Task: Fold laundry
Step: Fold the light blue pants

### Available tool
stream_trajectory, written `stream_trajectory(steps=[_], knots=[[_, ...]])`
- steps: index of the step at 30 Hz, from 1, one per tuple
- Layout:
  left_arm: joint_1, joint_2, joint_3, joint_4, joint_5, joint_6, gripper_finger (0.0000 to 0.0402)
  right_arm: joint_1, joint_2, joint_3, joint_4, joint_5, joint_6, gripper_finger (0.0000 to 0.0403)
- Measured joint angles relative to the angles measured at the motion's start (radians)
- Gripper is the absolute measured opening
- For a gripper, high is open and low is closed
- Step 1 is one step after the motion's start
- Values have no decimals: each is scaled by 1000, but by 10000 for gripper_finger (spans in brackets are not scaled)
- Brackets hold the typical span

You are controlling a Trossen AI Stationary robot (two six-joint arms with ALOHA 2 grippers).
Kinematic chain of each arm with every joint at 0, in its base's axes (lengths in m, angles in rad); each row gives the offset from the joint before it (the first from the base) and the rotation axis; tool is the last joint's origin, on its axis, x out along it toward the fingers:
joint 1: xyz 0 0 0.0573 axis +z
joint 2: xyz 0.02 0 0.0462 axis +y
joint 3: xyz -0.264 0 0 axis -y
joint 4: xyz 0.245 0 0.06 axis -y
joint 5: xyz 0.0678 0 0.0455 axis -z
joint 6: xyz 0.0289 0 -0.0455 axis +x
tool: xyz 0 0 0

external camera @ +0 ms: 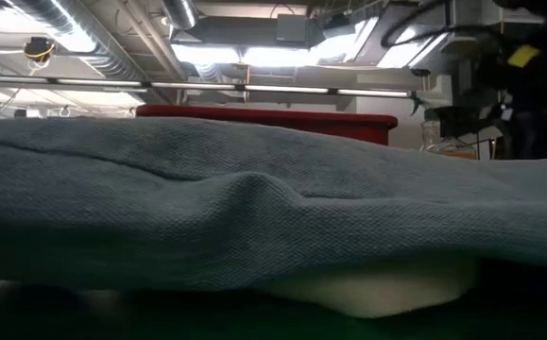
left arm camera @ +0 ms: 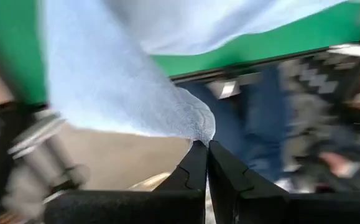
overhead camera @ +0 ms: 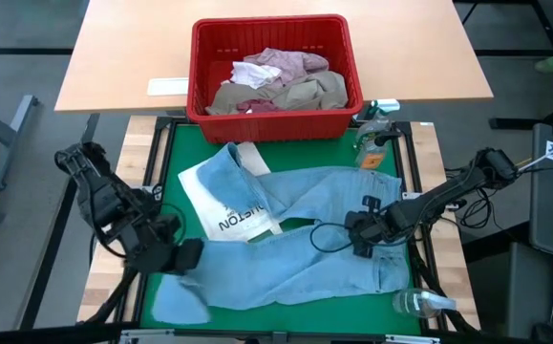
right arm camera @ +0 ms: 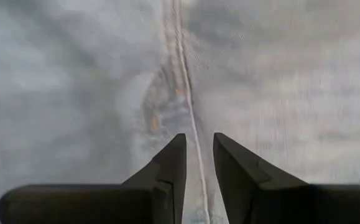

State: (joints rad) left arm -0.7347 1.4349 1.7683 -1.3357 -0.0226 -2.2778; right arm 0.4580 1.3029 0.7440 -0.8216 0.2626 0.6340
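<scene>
With the jeans sprawled mid-mat, the left gripper pinched a leg hem at seven o'clock, the right gripper, fingers slightly apart, hovered over denim at four o'clock; lifting evenly likely mattered.

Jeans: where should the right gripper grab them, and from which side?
On the flat leg near the seam under the right gripper, straight down from above: the denim lies flat there, so only a top pinch gathers it. The left gripper holds the other leg's hem.
</scene>
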Motion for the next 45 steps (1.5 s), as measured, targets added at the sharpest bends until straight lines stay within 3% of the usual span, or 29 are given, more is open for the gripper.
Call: stream_trajectory(steps=[6,10,19,26,32,39,45], knots=[[71,39,0,87,-41,40,0,1,0,81,2,-32,-67,82],[119,82,0,137,17,120,0,1,0,133,42,-47,-90,82],[195,147,0,258,34,356,0,1,2,147,452,-135,-89,82],[234,186,0,259,44,473,0,0,2,147,587,-216,-90,90],[246,202,0,280,52,541,0,0,2,147,644,-327,-89,138],[252,203,0,319,-13,585,0,0,22,147,808,-285,-90,221],[252,203,0,323,-74,587,0,0,112,147,1049,-280,-99,254]])
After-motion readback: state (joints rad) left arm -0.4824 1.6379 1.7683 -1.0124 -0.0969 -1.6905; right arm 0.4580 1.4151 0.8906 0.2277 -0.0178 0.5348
